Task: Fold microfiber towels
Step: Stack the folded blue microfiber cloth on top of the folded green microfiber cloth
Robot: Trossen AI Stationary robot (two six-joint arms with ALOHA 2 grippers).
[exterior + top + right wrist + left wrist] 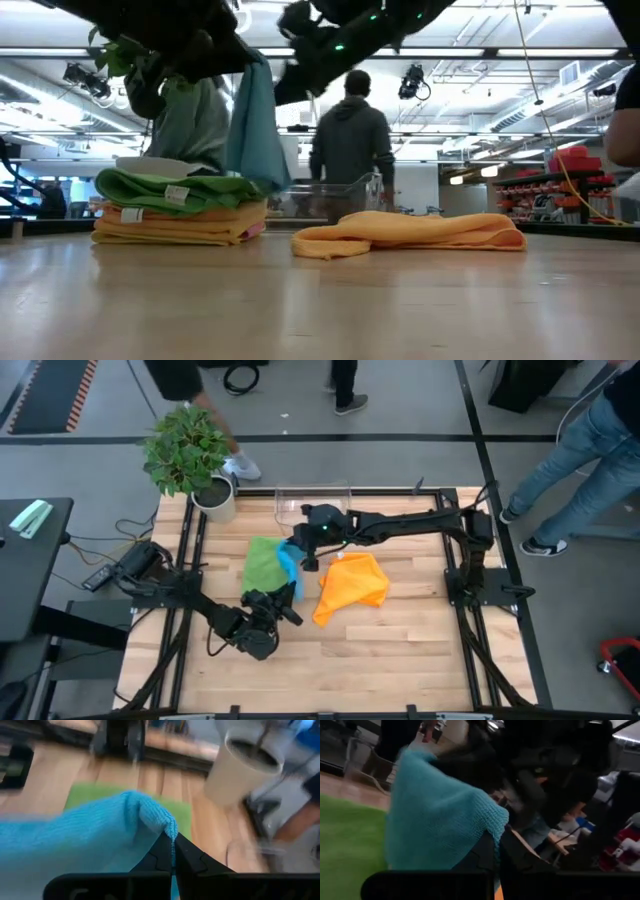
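Blue towel — soft, light, limp — is held aloft, corners clamped by left gripper and right gripper; corners are judged best.

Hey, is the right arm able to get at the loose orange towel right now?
Probably not yet. The orange towel lies uncovered, close beside the right gripper, but that gripper is shut on the blue towel, which the left gripper also holds. It would have to let go first.

Wooden table: folded towel stack, crumpled orange towel, plant pot
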